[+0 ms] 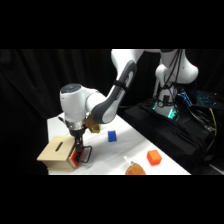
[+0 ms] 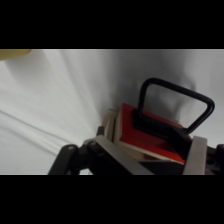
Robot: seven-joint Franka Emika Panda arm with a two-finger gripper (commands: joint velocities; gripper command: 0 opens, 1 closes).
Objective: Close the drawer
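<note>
Here the fingers [image 2: 150, 162] crowd the drawer [image 2: 150, 132] front.

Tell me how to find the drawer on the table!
Look at the white table, near its left end, where a pale wooden box with a slot on top sits. The drawer is in the box's side, right under the end effector. Only it has a red front and black loop handle.
</note>
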